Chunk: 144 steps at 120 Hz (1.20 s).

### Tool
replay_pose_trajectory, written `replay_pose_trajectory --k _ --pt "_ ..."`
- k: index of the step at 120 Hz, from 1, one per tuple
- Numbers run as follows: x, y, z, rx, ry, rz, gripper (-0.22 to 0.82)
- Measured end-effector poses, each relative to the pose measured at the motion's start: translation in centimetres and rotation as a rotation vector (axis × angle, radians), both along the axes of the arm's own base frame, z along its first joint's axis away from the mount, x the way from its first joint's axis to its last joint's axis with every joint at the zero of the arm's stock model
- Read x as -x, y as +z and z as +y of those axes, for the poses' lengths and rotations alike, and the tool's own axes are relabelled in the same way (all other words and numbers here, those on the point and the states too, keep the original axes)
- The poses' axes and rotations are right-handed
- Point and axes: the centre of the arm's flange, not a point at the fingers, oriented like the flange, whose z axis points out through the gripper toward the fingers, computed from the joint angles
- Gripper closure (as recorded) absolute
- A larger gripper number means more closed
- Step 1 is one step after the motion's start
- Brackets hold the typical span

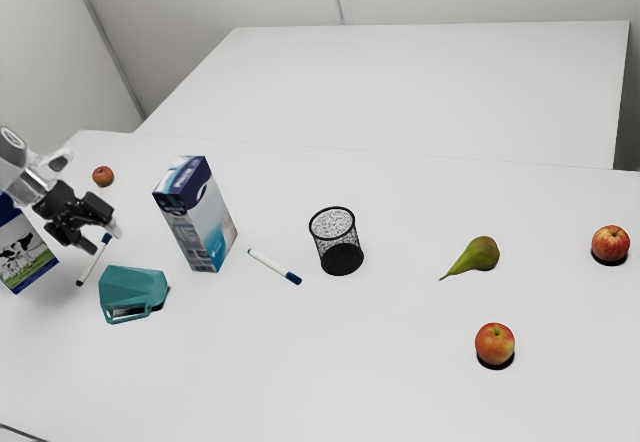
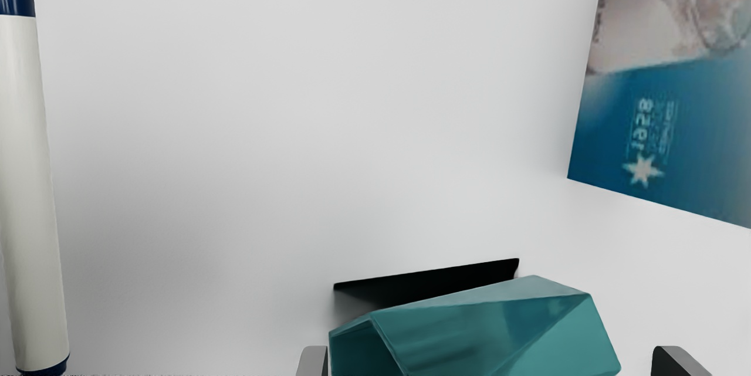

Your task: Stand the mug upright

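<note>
Note pincer (image 1: 105, 241) above tabletop (image 1: 300, 362) at ext. view's left, w/ 2 fingers spread wide & nothing gripped. Per wrist view, find mug (image 1: 135, 286) btwn the 2 fingertips, w/ clear gap to 1; can't tell re: contact w/ the other. Locate mug lying on its side on tabletop, w/ handle (image 1: 127, 318) toward ext. camera. See blue-capped marker (image 1: 92, 263) near mug & close to pincer, plus tall blue/white carton (image 1: 203, 222) standing nearby. At ext. view's far left, see cow-print carton (image 1: 22, 252), partly hidden by arm (image 1: 30, 174). Farther back, see small apple (image 1: 103, 176). Toward ext. view's right, find in order: 2nd marker (image 1: 272, 265), upright mesh holder (image 1: 341, 258), pear (image 1: 483, 253), front apple (image 1: 495, 343) & far-right apple (image 1: 610, 243).
</note>
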Motion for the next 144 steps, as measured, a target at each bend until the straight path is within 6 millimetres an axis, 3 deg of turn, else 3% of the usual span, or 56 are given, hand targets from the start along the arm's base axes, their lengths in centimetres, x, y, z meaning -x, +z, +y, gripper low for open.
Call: replay_pose_trajectory --k 33,63,116,144 --pt "3.0 -3.0 0.2 0.117 0.105 0.036 0.0" --pt "4.6 -4.4 -0.2 0.217 0.156 0.058 0.0" --pt "5.1 -5.7 -1.5 0.325 0.225 0.054 0.01" --pt "5.2 -6.1 -2.0 0.356 0.252 0.048 0.28"
